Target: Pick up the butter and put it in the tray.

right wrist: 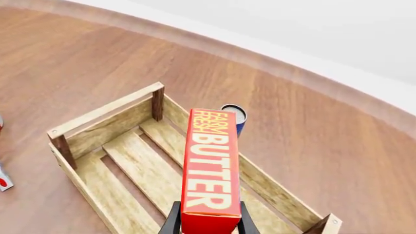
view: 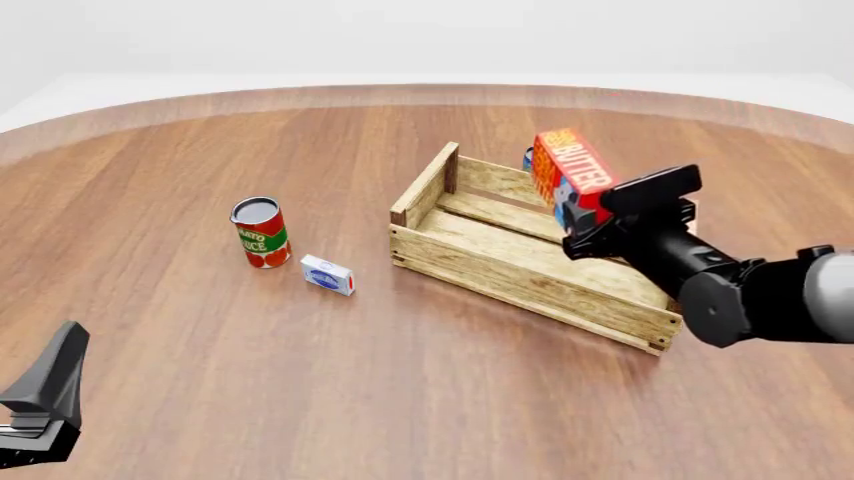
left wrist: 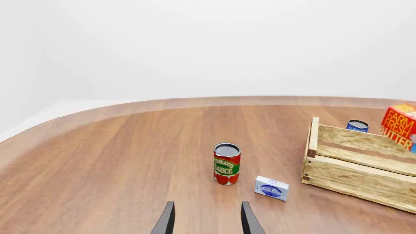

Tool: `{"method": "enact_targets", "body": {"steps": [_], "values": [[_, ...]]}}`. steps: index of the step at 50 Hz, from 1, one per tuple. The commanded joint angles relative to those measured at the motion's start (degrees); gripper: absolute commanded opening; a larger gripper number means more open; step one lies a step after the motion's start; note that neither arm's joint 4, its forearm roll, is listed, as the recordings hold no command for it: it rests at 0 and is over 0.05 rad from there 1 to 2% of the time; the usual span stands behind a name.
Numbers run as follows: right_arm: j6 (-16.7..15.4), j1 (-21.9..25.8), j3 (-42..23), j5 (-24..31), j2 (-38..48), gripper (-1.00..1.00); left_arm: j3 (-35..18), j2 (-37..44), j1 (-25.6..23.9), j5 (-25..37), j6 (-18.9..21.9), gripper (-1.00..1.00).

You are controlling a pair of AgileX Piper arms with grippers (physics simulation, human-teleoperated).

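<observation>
1. Tabletop: round, brown wood grain.
2. Tray: pale slat crate, right of centre, nothing resting on its floor.
3. Butter: red-orange carton, raised in the air above the tray, clamped at one end by the right pincer (fingers on both sides).
4. Tomato sauce can: upright, left of the tray.
5. Blue can: just beyond the tray's far wall.
6. Small white-and-blue box: near the tomato sauce can.
7. Left pincer: fingers spread apart, gripping nothing, low at the near left.

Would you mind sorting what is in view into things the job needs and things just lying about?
Needed:
- butter, held in the right pincer above the tray
- tray

Lying about:
- tomato sauce can
- small white-and-blue box
- blue can behind the tray
- left pincer, open and idle
</observation>
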Motion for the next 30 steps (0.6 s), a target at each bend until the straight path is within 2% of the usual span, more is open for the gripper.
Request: {"method": "enact_targets", "body": {"steps": [1,30], "values": [[1.31,-0.11,-1.42,-1.06,1.23,-1.00,0.00,0.00,0.00,0.00,0.00,1.00],[1.99,-0.01,-2.60,-2.61,5.16,-1.00,0.00,0.00,0.00,0.00,0.00,1.00]]}}
